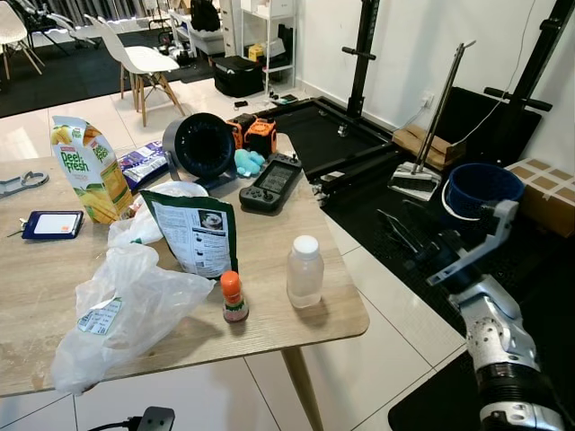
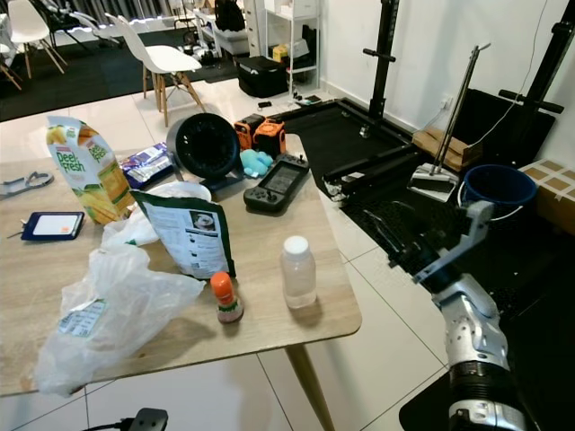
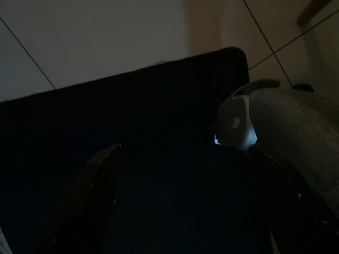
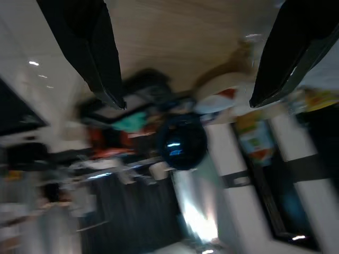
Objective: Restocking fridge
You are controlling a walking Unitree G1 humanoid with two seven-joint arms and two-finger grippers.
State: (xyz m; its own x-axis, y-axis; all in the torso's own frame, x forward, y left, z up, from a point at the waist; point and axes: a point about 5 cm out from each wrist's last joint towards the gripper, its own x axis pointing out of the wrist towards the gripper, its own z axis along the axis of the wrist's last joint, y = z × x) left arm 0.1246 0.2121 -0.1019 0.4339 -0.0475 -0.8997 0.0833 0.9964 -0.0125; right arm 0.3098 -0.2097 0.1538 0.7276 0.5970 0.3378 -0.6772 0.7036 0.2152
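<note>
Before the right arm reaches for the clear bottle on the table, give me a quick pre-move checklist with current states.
1. Right gripper empty, jaws apart: ok; the right wrist view shows the two fingers spread with nothing between them.
2. Clear bottle upright, white cap on: ok.
3. Bottle standing free: ok; the small orange-capped bottle stands beside it with a gap.
4. Path from gripper to bottle: ok; the gripper is off the table's right edge, with bare tabletop in between.
5. Bottle's contents or weight: cannot tell.
6. Left gripper out of the way: ok; its wrist view, though dark, shows the floor and a dark mat.
</note>
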